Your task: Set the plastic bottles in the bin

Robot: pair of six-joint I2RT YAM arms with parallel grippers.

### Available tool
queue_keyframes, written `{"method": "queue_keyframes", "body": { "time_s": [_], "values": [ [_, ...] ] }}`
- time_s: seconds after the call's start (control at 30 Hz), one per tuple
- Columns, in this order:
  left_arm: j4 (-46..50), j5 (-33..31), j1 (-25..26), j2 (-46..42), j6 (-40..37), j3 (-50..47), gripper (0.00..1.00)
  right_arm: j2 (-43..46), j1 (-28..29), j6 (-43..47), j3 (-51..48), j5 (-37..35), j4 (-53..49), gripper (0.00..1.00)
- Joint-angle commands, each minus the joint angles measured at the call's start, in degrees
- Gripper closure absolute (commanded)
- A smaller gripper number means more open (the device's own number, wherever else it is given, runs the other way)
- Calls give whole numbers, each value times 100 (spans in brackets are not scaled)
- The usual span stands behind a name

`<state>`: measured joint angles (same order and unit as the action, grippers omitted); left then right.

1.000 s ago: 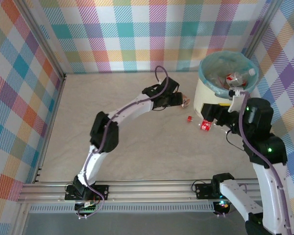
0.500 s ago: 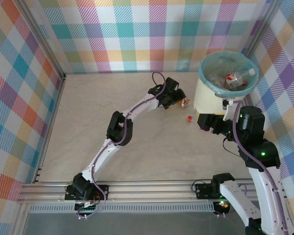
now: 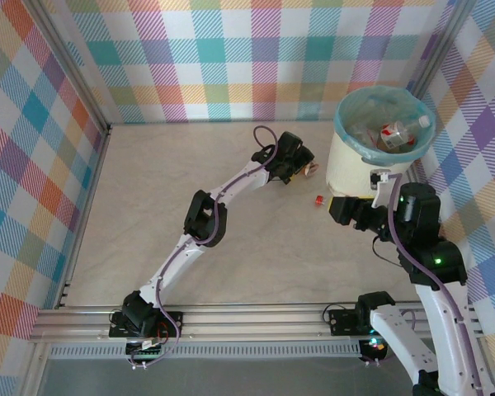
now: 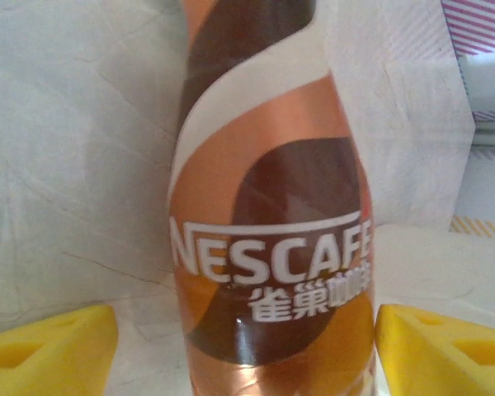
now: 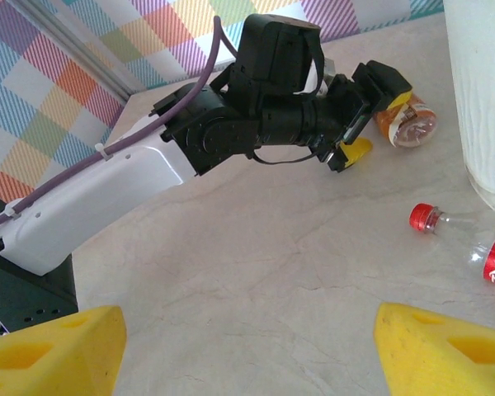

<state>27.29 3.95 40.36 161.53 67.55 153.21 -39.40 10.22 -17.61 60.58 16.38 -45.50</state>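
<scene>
Reaching for a bottle on the table (image 3: 231, 247). Nearest, the right gripper (image 5: 247, 346) hovers high by the bin, jaws wide and empty, facing a clear red-capped bottle (image 5: 462, 235) that lies on its side. Farther on, the left arm (image 3: 231, 177) stretches far right. The left gripper (image 4: 247, 346) straddles a brown Nescafé bottle (image 4: 268, 206) just left of the bin (image 3: 351, 169), jaws open, not yet pinching. The next move is probably to close, lift and carry it over the rim. Other bottles (image 3: 400, 132) lie inside.

A: What lies on the table (image 3: 231, 165)?
B: One brown bottle (image 4: 268, 247) and one clear bottle (image 5: 478, 239) with a red cap (image 5: 421, 217). That makes two.
A: How many bins?
B: One bin (image 3: 346, 169). And two robot arms (image 3: 205, 221) (image 3: 421, 243).
</scene>
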Motion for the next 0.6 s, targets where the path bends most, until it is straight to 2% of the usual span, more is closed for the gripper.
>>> {"method": "queue_keyframes", "body": {
  "time_s": [0.0, 0.17, 0.33, 0.57],
  "values": [
    [-223, -35, 77, 458, 282, 208, 23, 46, 31, -79, -17, 146, 148, 21],
    [-224, 68, 75, 450, 301, 200, 36, 64, 30, -63, 5, 115, 111, 22],
    [31, 215, 34, 209, -58, 192, 47, 46, 28, -90, 76, 115, 86, 22],
    [686, 213, -28, -619, -1212, 109, 49, -13, 24, -41, 411, 32, -11, 22]
  ]
}}
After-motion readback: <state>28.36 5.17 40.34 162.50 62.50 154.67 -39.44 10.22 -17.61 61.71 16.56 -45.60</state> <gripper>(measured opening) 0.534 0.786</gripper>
